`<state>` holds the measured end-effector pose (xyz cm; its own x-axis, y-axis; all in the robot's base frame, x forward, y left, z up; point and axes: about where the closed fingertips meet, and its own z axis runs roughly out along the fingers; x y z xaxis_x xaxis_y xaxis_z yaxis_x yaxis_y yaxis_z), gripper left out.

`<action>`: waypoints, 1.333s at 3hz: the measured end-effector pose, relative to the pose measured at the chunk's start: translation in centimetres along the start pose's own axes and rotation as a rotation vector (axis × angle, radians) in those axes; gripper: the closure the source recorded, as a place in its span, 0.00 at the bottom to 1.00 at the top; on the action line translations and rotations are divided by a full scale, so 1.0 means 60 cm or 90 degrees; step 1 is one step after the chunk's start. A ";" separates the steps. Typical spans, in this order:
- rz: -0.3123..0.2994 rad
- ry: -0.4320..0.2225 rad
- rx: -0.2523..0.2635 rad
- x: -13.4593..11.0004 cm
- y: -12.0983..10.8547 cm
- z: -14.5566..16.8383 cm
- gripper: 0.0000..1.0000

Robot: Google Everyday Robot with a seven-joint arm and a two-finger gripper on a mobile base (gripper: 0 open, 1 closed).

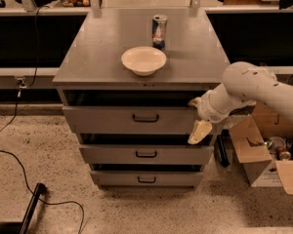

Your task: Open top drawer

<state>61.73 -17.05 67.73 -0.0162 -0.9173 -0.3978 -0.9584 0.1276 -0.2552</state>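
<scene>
Beside the right end of the top drawer (107,120), uppermost of three and seemingly not yet drawn out, starting to close the wide-open gripper (196,117) at its edge, well right of the black handle (145,117), probably to pull the drawer out from there.

The top drawer (107,120) is the widest and tallest of three grey fronts, with a small black pull handle (145,117) at its middle. It sits level just under the surface (88,67), a dark gap above it. It may be slightly pulled out. My end effector (199,126) is at its right end.
</scene>
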 end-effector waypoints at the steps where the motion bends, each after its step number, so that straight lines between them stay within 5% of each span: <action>1: 0.005 0.001 -0.025 0.004 0.015 0.016 0.35; 4: 0.011 0.008 -0.036 0.000 0.030 -0.002 0.33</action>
<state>60.00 -16.85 67.38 -0.0356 -0.9197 -0.3909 -0.9724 0.1221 -0.1987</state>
